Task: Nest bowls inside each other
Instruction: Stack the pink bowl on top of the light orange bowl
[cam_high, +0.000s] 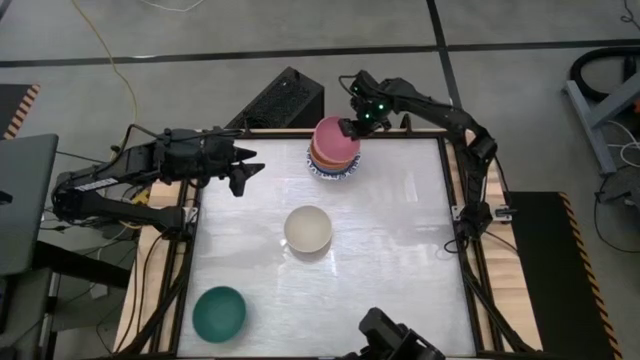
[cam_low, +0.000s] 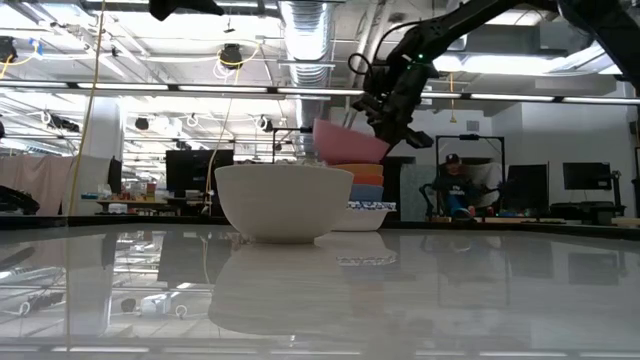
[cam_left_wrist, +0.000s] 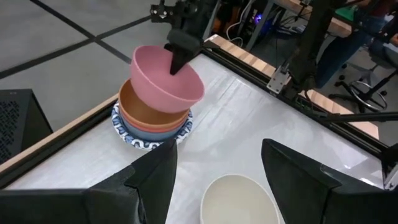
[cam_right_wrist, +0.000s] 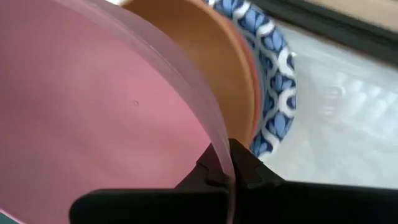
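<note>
Right hand (cam_high: 352, 126): pinches pink bowl (cam_high: 334, 138) rim, tilted on stack (cam_high: 333, 160) by far tabletop (cam_high: 400, 260) edge.
Left hand (cam_high: 248, 168): open, over left edge.

Both arms are showing as matte black, built of chunky jointed segments. The right arm (cam_high: 455, 120) is glowing with small green lights near its wrist, and thin black cables are running along its links. The left arm (cam_high: 150, 165) is looking blockier, with bundled dark wires trailing at its base. The left claw (cam_left_wrist: 217, 171) is showing two broad, flat, black fingers (cam_left_wrist: 305, 177) with angular edges.
</note>
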